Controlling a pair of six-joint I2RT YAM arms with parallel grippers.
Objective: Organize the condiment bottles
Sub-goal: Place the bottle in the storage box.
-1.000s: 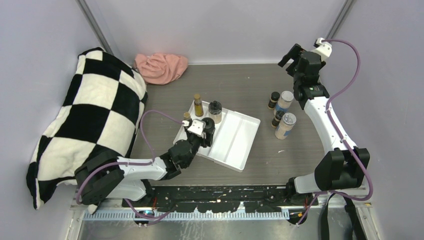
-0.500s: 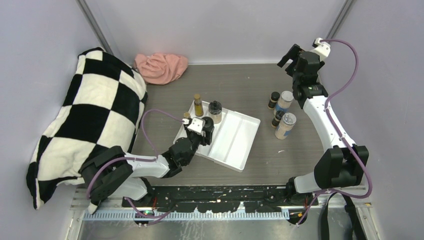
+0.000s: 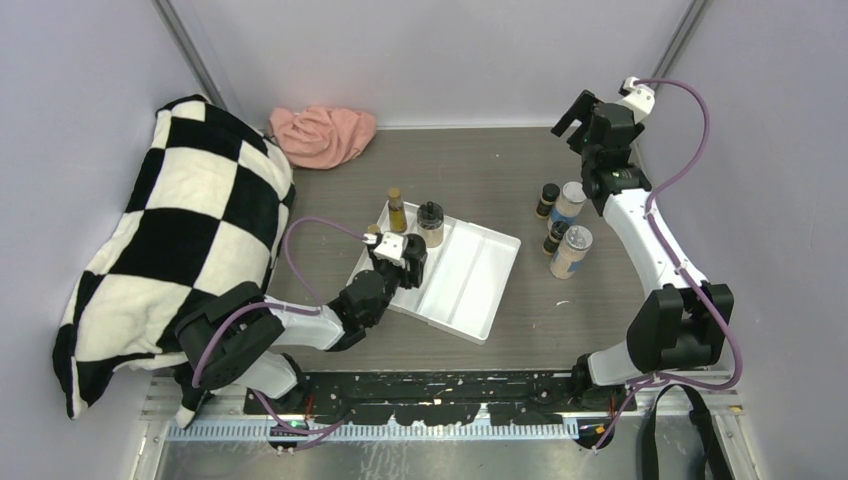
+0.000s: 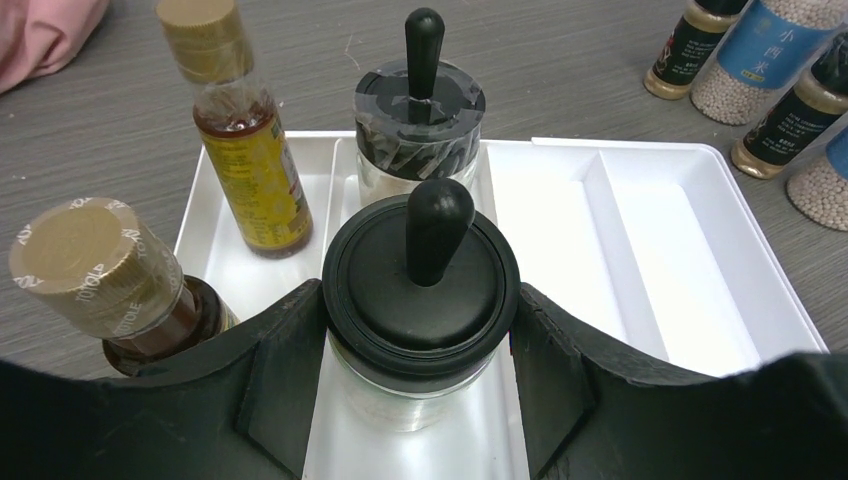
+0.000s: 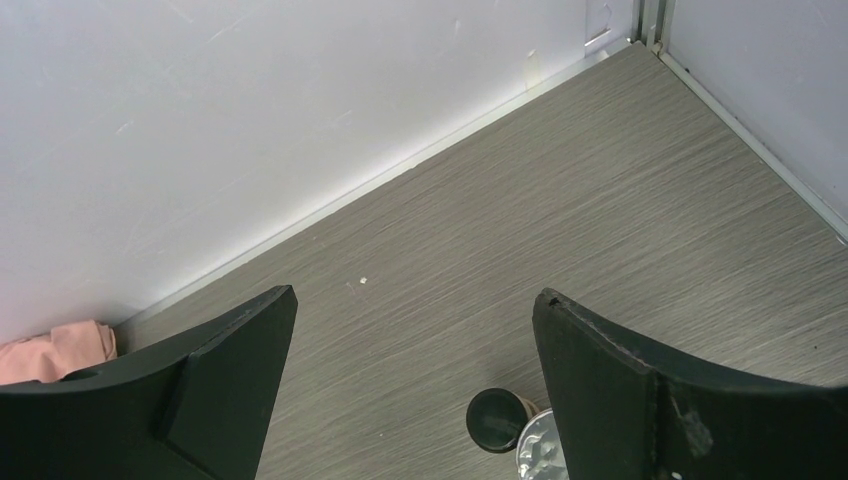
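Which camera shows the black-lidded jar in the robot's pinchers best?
The left wrist camera. The black-lidded jar fills the middle of that picture, its lid and knob sharp, held on both sides by the left gripper. From the top camera, that gripper covers most of the jar. The right wrist camera does not show it at all.

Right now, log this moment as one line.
left gripper: shut on black-lidded jar in white tray | right gripper: open, empty, raised | four bottles: outside tray
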